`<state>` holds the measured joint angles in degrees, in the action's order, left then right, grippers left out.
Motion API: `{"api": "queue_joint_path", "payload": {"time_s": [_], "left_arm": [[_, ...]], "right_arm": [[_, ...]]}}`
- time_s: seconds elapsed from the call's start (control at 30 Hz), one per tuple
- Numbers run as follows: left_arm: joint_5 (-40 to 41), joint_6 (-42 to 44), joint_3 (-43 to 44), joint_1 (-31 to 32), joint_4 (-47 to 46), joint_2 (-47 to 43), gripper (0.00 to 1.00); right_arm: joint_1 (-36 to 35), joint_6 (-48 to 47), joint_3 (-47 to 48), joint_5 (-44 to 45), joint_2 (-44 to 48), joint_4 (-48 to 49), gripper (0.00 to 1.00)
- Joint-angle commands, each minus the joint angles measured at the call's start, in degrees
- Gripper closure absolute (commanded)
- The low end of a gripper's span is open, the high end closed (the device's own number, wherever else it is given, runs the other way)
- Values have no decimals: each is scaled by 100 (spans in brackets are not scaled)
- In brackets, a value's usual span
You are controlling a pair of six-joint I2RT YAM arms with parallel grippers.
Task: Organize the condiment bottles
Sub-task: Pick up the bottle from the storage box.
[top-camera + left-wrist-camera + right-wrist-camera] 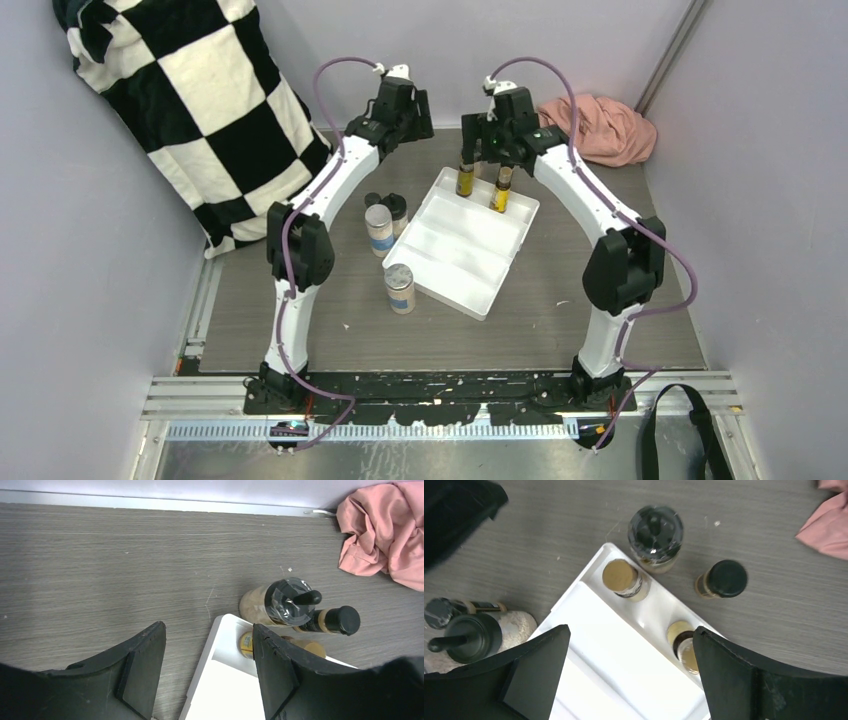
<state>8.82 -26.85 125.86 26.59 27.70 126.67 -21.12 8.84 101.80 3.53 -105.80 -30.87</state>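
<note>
Black base rail (pixel 440 385) nearest, along near table (pixel 540 320) edge. Checkered blanket (pixel 190 110) far left. Left gripper (pixel 205 675) half open, empty, above table by white tray (pixel 455 265) corner. Four jars (pixel 379 229) stand left of tray. Two amber bottles (pixel 465 180) upright in tray's far compartment. Right gripper (pixel 631 675) wide, empty, above them, hiding from overhead view two black-capped bottles (pixel 724 578) behind tray. Pink cloth (pixel 600 130) far right

White tray (pixel 455 262) on a grey counter (pixel 520 340), partly filled.
An amber bottle (pixel 465 181) and a second amber bottle (pixel 500 193) stand in its far compartment; a silver-lidded jar (pixel 379 229), a nearer silver-lidded jar (pixel 400 289) and dark-capped bottles (pixel 396 208) stand left of it.
</note>
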Motion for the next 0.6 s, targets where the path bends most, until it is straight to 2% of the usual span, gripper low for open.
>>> {"api": "queue_joint_path", "payload": {"time_s": [0.0, 0.57], "left_arm": [[188, -201, -117, -83, -134, -448, 35], [51, -413, -559, -219, -507, -538, 35]], "right_arm": [[-98, -93, 340, -81, -125, -121, 1], [-299, -154, 1138, -19, -1082, -225, 7]]}}
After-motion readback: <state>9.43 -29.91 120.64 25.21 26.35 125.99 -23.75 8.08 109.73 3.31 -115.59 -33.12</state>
